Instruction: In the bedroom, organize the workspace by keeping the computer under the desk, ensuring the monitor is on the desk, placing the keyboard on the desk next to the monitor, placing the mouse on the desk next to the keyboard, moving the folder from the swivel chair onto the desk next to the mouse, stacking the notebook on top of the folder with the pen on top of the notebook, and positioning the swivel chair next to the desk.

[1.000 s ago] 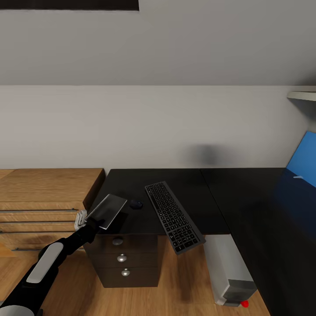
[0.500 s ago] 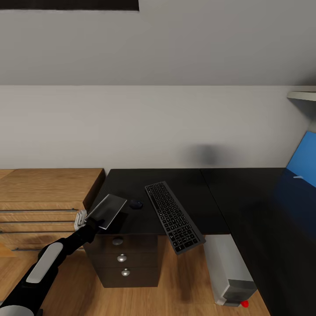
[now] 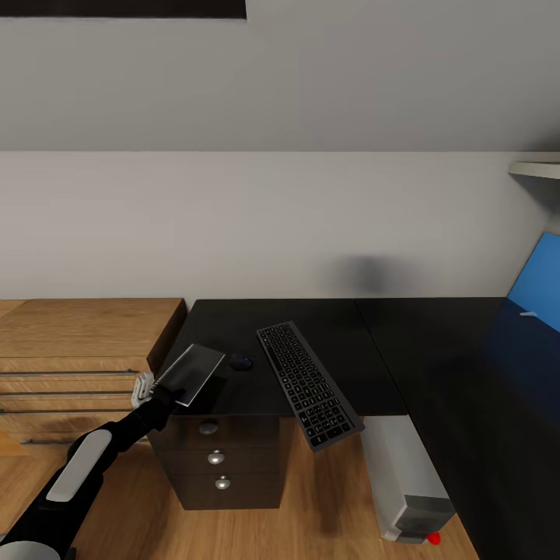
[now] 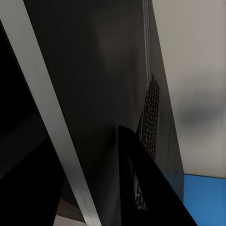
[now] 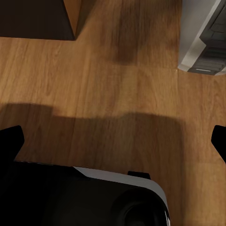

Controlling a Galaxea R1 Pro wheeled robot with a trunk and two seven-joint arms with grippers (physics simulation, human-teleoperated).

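My left pincer grips a flat grey slab, mouse at its 3 o'clock, to lay it on the worktop; right pincer's opening: cannot tell

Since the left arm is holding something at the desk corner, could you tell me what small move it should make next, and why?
Probably lower the flat grey panel onto the desk, then let go. The left gripper appears to hold it by its near end, tilted over the desk's left corner, with the mouse just beside it.
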